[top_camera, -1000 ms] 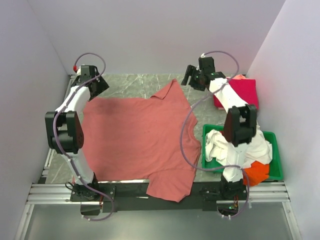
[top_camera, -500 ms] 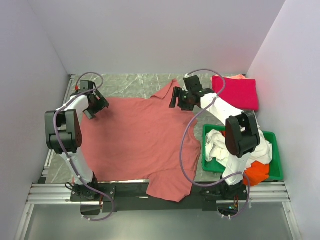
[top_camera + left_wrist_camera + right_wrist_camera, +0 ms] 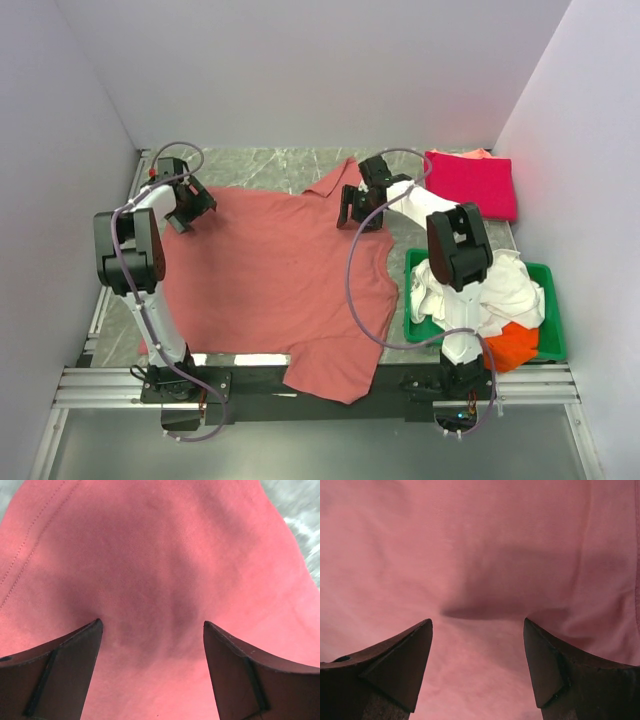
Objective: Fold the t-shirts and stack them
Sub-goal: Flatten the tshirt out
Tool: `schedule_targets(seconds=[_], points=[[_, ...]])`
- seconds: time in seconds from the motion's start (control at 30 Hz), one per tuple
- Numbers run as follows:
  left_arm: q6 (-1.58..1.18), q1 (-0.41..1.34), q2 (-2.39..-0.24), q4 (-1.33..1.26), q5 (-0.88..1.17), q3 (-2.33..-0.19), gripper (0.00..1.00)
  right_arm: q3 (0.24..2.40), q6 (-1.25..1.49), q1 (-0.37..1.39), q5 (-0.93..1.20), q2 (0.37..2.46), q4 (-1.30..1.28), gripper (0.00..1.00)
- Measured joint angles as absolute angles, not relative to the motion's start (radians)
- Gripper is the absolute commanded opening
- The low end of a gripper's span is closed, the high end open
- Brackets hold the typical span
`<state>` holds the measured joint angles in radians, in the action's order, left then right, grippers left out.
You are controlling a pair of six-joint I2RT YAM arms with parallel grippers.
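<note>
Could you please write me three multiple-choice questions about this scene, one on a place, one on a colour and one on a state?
1. Where does the folded crimson-pink shirt lie?
A) on the table, beyond the green tray
B) inside the tray
C) draped over an arm

2. What colour is the large shirt spread on the table?
A) white
B) dusty salmon-red
C) orange

3. How does the left gripper stand?
A) shut on cloth
B) shut and empty
C) open above the large shirt

Answers:
1 A, the top view shows it past the tray's far edge.
2 B, both the top and wrist views show that colour.
3 C, the left wrist view shows its fingers wide apart with cloth beneath.
</note>
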<state>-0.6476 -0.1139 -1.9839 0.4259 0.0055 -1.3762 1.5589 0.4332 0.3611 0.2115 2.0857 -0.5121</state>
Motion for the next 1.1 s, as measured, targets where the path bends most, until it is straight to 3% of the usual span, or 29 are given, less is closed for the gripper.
schedule_targets(seconds=[0.37, 0.73, 1.1], points=[[-0.635, -0.115, -2.114, 0.379, 0.079, -1.547, 0.87, 1.829, 0.431, 0.291, 0.254, 2.269, -0.654, 0.8], [-0.59, -0.077, -2.359, 0.382, 0.174, -1.914, 0.86, 2.276, 0.429, 0.204, 0.305, 2.523, -0.829, 0.8], [-0.599, -0.07, -2.376, 0.38, 0.196, -1.946, 0.87, 2.292, 0.376, 0.135, 0.353, 2.531, -0.83, 0.81]])
